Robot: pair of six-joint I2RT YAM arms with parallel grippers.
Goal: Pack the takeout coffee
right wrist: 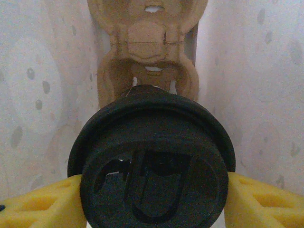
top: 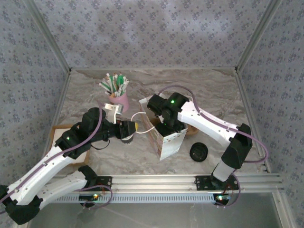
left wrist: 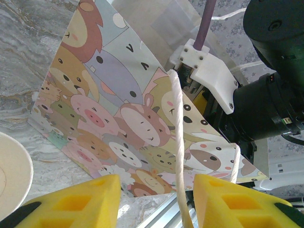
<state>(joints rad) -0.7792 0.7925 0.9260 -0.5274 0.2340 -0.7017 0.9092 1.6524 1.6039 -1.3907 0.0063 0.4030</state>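
Note:
The takeout coffee (right wrist: 152, 156), a cup under a round black lid, sits between the yellow fingers of my right gripper (right wrist: 152, 194), which is shut on its sides. It hangs inside a paper bag (top: 168, 142) printed with cartoon animals, above a brown moulded carrier (right wrist: 147, 42). My left gripper (left wrist: 156, 199) is open beside the bag (left wrist: 114, 109). The bag's white cord handle (left wrist: 178, 142) runs loosely between its jaws, nearer the right one.
A loose black lid (top: 198, 152) lies on the table right of the bag. An open cream-white cup (left wrist: 9, 175) stands by my left gripper (top: 132, 127). The pink cup of straws and sticks (top: 118, 97) is behind. A brown-edged flat box (top: 58, 130) lies far left.

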